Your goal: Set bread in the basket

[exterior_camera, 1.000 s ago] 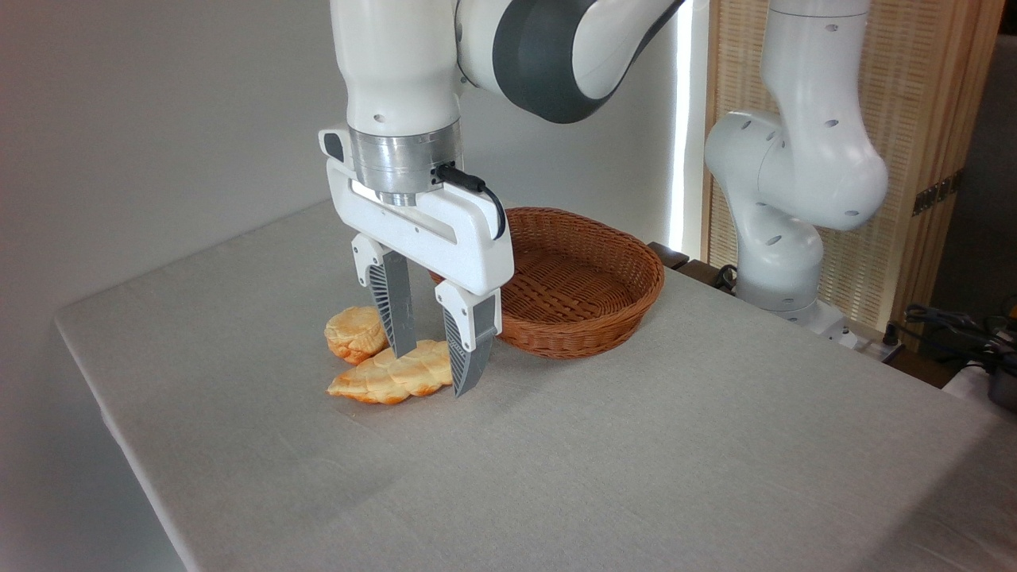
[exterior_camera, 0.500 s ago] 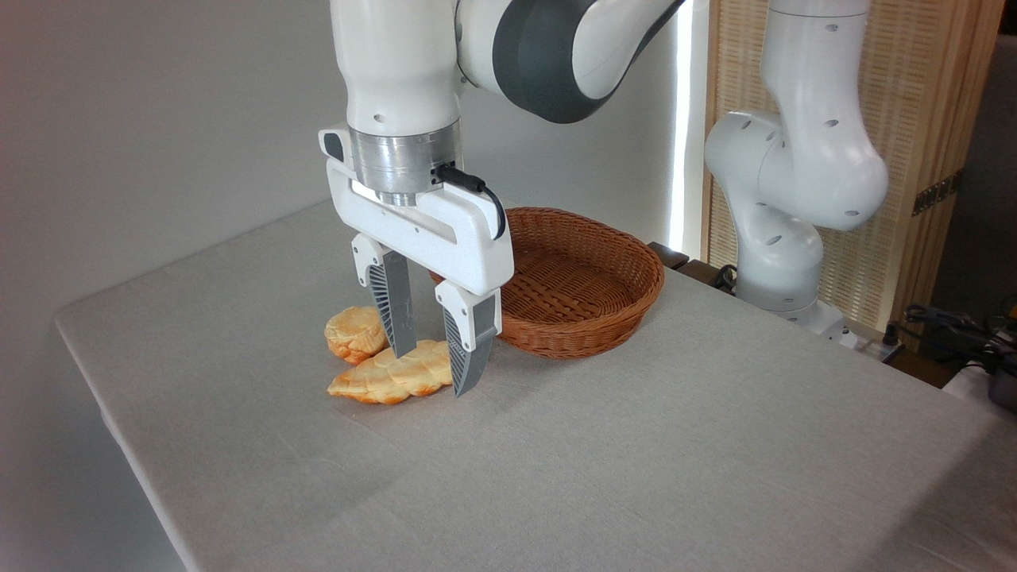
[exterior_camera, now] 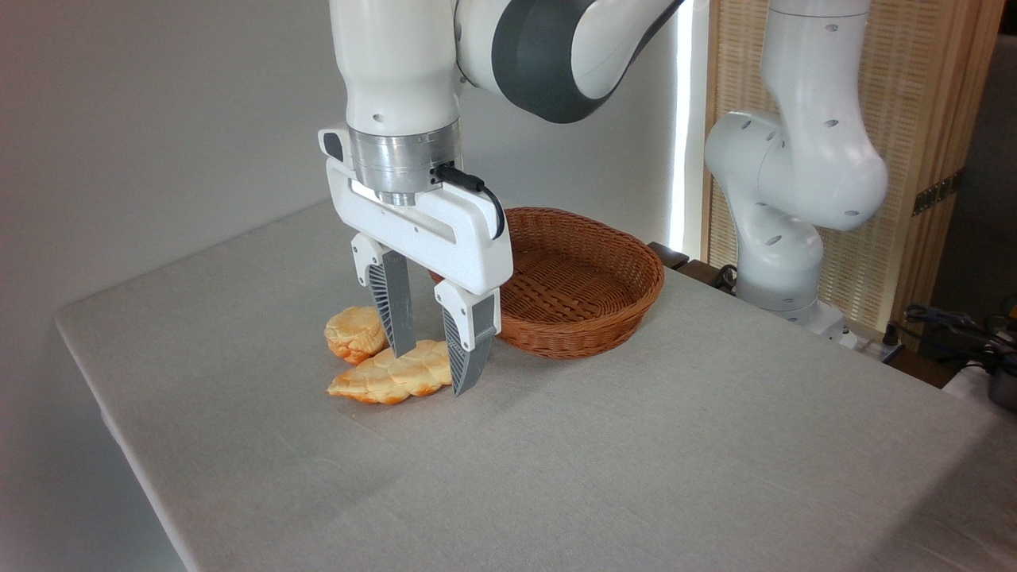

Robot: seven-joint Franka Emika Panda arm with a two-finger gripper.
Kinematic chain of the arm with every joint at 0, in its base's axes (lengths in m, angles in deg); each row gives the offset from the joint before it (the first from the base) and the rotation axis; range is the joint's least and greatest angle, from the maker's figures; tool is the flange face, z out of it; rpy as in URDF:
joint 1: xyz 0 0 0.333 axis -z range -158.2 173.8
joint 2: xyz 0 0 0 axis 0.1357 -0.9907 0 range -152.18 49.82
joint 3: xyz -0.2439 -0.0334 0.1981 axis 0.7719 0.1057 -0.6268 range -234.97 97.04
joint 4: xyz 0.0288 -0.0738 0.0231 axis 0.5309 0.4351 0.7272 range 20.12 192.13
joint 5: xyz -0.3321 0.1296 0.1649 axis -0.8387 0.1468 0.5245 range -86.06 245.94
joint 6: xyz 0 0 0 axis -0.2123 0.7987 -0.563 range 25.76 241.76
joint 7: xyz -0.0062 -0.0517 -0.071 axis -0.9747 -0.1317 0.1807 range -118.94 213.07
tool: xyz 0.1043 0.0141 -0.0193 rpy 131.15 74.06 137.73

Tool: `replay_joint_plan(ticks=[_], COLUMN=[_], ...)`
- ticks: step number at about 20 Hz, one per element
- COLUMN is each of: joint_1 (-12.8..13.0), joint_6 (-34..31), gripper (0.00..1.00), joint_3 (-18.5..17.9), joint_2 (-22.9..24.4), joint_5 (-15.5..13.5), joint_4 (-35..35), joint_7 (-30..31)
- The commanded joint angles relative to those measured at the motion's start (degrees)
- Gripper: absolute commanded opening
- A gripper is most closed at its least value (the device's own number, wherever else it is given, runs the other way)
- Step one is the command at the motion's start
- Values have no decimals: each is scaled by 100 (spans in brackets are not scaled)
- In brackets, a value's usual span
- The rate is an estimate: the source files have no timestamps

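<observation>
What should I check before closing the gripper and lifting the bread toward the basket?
1. Jaws open: ok. The gripper has a clear gap between its fingers.
2. Fingers straddle a bread piece: not yet. They only overlap the braided loaf in the view.
3. Right target: not ok if the round bun is meant; it sits untouched behind and to the left.
4. Fingertips low enough: cannot tell; how far the tips are above the table is unclear.
5. Basket ready: ok. It is empty, upright, just right of the gripper.
6. Grasp centred: not yet. There is no grip on the loaf; the fingers are still open.
</observation>
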Motion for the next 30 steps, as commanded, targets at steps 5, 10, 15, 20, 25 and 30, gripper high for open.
replay_joint_plan(ticks=[5,10,15,20,25,30], joint_1=[54,45,45,63,98,422], joint_6=[-123,-123,-123,-132,-53,421], gripper=[100,100,100,100,100,100], joint_3=[-19,-19,-19,-1,192,307], joint_2=[-23,-23,-14,-32,-146,-348], joint_5=[-71,-80,-80,-80,-80,-369], joint_4=[-81,-89,-89,-89,-81,-72], joint_7=[82,64,38,47,29,99])
